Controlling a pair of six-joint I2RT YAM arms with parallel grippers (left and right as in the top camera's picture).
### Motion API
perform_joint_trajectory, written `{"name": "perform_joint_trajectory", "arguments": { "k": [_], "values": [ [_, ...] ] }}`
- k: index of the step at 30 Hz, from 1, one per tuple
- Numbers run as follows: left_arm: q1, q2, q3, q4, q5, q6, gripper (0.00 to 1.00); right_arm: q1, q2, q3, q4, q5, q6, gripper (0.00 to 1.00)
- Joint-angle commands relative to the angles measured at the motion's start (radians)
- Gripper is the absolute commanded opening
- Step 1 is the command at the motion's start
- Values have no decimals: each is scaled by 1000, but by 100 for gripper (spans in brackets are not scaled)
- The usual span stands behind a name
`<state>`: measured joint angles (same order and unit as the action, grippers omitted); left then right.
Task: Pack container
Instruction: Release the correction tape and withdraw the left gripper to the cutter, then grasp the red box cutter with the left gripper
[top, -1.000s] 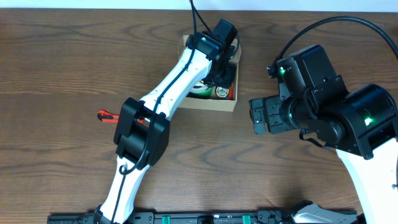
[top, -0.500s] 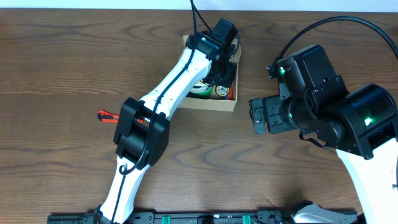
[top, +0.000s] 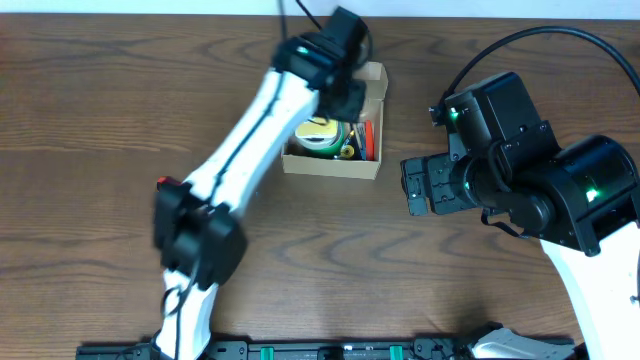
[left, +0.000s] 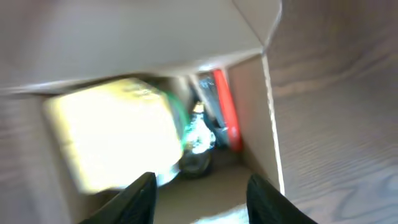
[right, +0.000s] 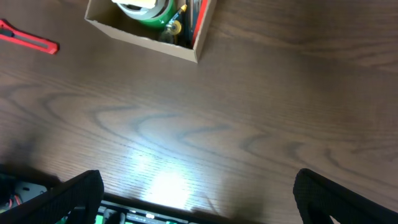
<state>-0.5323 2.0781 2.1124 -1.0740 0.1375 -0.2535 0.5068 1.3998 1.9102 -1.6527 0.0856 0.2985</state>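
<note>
left claw (left: 202, 198) spread — over container (left: 252, 118)

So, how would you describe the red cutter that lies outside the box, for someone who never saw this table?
Find the brown cardboard box on the dark wooden table. To its left, nearer the robot, a slim red cutter lies flat on the bare wood. The other red tool sits inside the box by its right wall; this one lies alone outside.
</note>
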Motion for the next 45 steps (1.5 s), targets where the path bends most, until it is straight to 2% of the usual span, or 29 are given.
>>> {"name": "perform_joint_trajectory", "arguments": {
  "k": [1, 4, 6, 8, 9, 12, 15, 19, 20, 21, 28, 31, 35, 45],
  "values": [
    [68, -162, 12, -67, -183, -87, 48, -8, 1, 3, 0, 3, -15, 99],
    [158, -250, 11, -175, -249, -198, 50, -8, 1, 3, 0, 3, -15, 99],
    [235, -288, 9, -245, -250, -264, 48, -8, 1, 3, 0, 3, -15, 99],
    [307, -314, -6, -293, -250, -314, 33, -8, 1, 3, 0, 3, -15, 99],
    [345, -330, -23, -308, -250, -332, 28, -8, 1, 3, 0, 3, -15, 99],
    [431, -394, -122, -288, -262, -353, 29, -8, 1, 3, 0, 3, -15, 99],
    [502, -493, -295, -235, -276, -372, 31, -8, 1, 3, 0, 3, -15, 99],
    [561, -648, -607, -74, -263, -396, 45, -8, 1, 3, 0, 3, -15, 99],
    [567, -684, -699, -21, -263, -422, 56, -8, 1, 3, 0, 3, -15, 99],
    [567, -705, -765, 17, -263, -445, 60, -8, 1, 3, 0, 3, -15, 99],
    [565, -684, -1094, 253, -189, -650, 73, -8, 1, 3, 0, 3, -15, 99],
    [565, -612, -1129, 289, -188, -730, 77, -8, 1, 3, 0, 3, -16, 99],
    [565, -497, -1115, 311, -179, -772, 89, -8, 1, 3, 0, 3, -16, 99],
    [566, -319, -1029, 354, -119, -800, 88, -8, 1, 3, 0, 3, -15, 99]
  ]
}}
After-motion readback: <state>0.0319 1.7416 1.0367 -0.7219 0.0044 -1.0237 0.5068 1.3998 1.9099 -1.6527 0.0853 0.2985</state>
